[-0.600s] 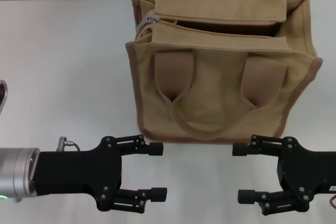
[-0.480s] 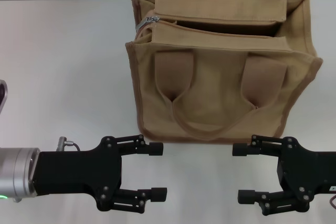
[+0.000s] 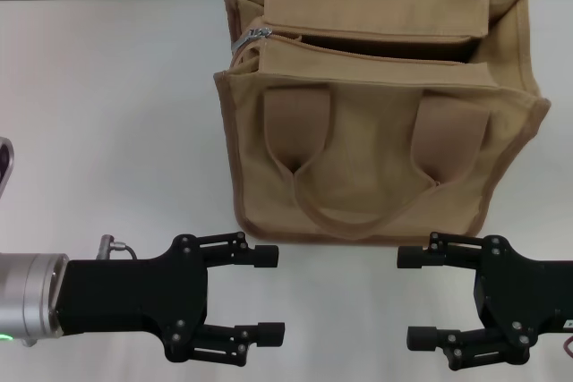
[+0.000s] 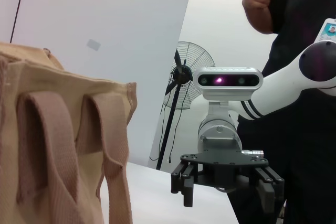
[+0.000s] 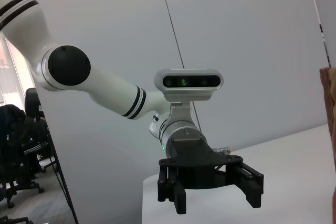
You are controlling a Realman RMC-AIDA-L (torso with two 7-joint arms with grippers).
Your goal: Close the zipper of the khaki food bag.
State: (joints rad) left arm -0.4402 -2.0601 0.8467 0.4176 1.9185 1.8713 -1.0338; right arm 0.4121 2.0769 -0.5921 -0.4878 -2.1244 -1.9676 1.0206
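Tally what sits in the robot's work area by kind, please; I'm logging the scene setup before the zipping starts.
Boxy khaki canvas food bag with its tan zipper open: 1
Black robot grippers, the left gripper and right gripper, both open, near the table's front edge: 2
White table: 1
Total: 4

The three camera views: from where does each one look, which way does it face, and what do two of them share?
Head view: from above, looking down at the khaki food bag, zipper still open; left pincer and right pincer open near it.
Left wrist view: low, facing sideways past the bag to the right pincer.
Right wrist view: low, facing the left pincer.
Shared: each wrist view shows the other arm's pincer.
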